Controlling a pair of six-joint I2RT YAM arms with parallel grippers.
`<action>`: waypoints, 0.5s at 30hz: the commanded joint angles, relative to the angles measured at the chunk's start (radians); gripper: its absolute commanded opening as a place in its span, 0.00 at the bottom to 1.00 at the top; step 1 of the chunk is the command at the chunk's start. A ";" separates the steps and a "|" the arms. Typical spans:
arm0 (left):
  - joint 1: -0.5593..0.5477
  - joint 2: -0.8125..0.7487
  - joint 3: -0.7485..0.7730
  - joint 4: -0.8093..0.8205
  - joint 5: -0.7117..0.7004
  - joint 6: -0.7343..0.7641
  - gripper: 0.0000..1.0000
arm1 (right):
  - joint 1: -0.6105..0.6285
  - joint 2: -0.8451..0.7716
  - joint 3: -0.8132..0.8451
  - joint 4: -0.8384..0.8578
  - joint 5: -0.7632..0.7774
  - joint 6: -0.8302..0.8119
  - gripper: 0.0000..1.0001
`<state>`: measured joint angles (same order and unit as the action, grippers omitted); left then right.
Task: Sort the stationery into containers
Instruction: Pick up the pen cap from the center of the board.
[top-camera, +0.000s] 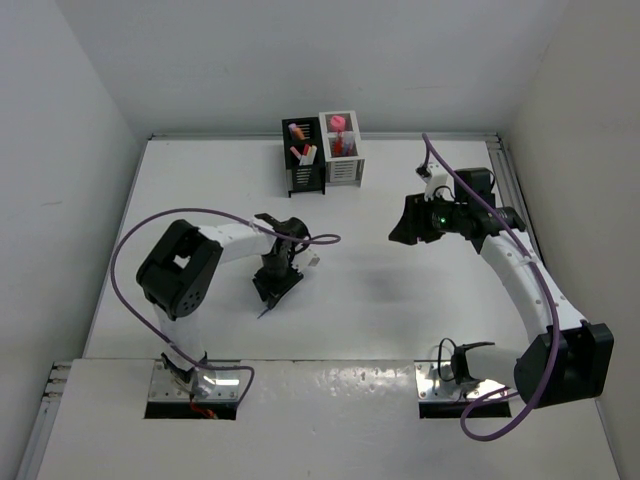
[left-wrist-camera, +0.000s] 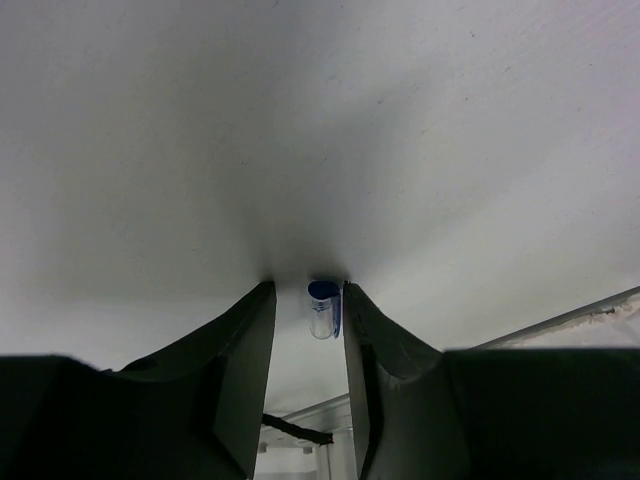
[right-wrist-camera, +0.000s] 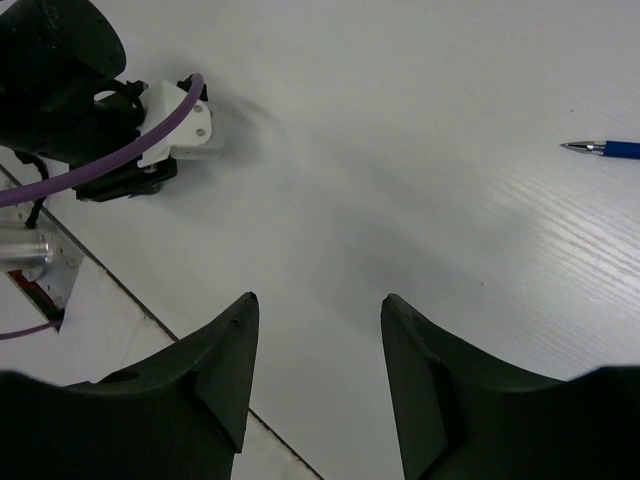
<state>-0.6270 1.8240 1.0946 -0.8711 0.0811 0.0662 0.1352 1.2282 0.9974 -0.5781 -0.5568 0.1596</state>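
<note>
Your left gripper is down at the counter, jaws narrow around a blue-capped pen. Can't tell if it's actually pinched. Your right gripper hangs partly spread, holding nothing, with another blue pen lying ahead. The black container and white container sit joined at the far edge.

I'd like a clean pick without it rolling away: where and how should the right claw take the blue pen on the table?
Probably take the blue pen by its barrel, from straight above, jaws closing across its length. It lies flat on the table; its tapered silver tip offers little to pinch. The rest of it is out of frame.
</note>
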 joint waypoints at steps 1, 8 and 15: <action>0.006 0.034 0.024 -0.025 0.025 0.004 0.39 | 0.003 -0.013 0.044 0.014 0.001 -0.025 0.52; 0.006 0.066 0.037 -0.037 0.040 0.007 0.29 | 0.001 -0.012 0.052 0.014 0.005 -0.034 0.52; 0.016 0.072 0.031 0.000 0.097 0.004 0.03 | 0.003 -0.013 0.041 0.024 0.006 -0.026 0.52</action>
<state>-0.6216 1.8709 1.1286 -0.9371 0.1371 0.0704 0.1352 1.2282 1.0046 -0.5789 -0.5518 0.1455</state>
